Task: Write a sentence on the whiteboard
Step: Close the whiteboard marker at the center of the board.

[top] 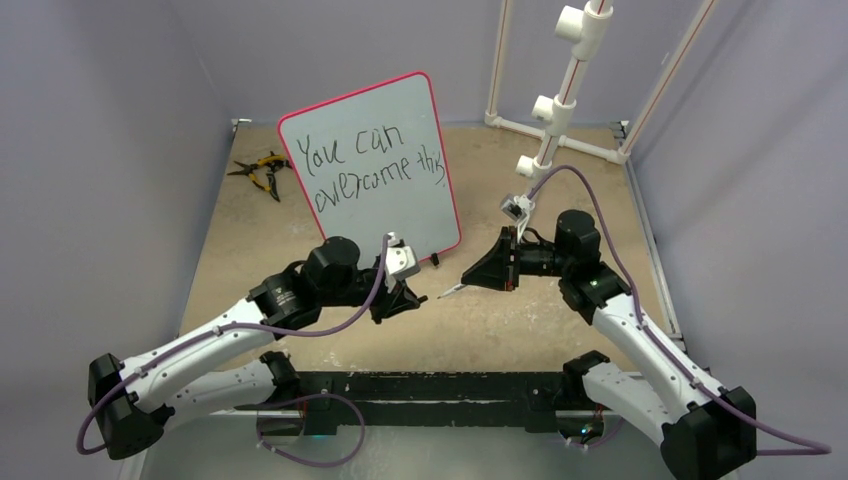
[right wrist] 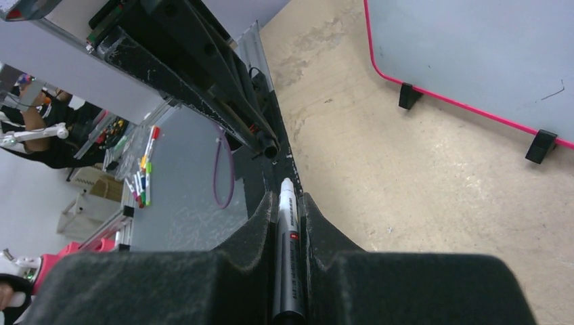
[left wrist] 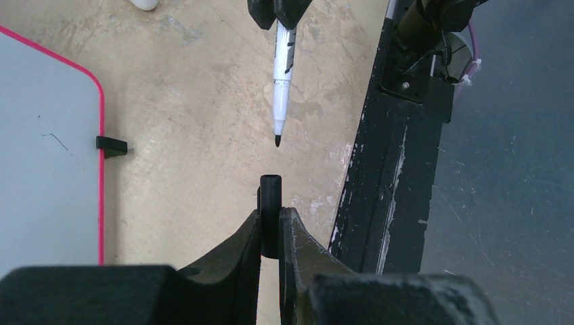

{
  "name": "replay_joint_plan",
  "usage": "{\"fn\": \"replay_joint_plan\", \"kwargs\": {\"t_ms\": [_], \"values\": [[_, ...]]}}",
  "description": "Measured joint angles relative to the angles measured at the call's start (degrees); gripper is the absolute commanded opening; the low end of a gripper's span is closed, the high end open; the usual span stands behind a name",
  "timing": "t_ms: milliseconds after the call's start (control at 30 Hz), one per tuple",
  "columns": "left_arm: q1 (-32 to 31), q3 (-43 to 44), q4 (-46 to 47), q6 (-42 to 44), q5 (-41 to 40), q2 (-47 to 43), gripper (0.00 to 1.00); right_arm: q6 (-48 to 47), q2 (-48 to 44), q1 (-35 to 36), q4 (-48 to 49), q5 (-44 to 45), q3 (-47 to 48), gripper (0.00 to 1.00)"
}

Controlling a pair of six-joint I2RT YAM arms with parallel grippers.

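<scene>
At the far middle of the table (top: 520,330), the whiteboard (top: 405,215), upright on small black feet, with a red-pink rim and its face turned toward the arms. Across its middle, the sentence (top: 370,160) in thin black strokes on two lines. Reads roughly "You can" above "overcome this", with the last letters crowded against the right rim and hard to make out. Below the lettering, a bare strip of board.

Just in front of the board's lower right corner, the right gripper (top: 470,280), jaws clamped on a white marker (top: 450,291). Uncapped, black tip pointing left, well clear of the writing surface. Opposite it, just to the left, the left gripper (top: 414,297), jaws pinched tight on a small black cap (left wrist: 270,196). From the left wrist view, marker tip and open cap mouth facing each other almost in line, near but apart.

Far left on the table, a pair of yellow-handled pliers (top: 262,170). Far right, a white pipe frame (top: 560,100). Neither touched by either arm.

Looks finished as far as the writing goes, with little room left on the second line. Seems to leave only the recapping, with tip and cap lined up for it, and perhaps putting the marker down afterward.
</scene>
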Motion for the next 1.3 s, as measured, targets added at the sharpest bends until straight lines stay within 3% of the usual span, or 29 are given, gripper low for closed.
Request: {"fn": "replay_joint_plan", "kwargs": {"t_ms": [433,1300], "values": [[0.00,0.00,0.02,0.00,2.56,1.62,0.00,5.79,0.68,0.00,9.99,-0.66,-2.95,0.00],[0.00,0.00,1.20,-0.02,2.58,2.10,0.00,8.33,1.40,0.00,13.81,-2.62,-4.42,0.00]]}}
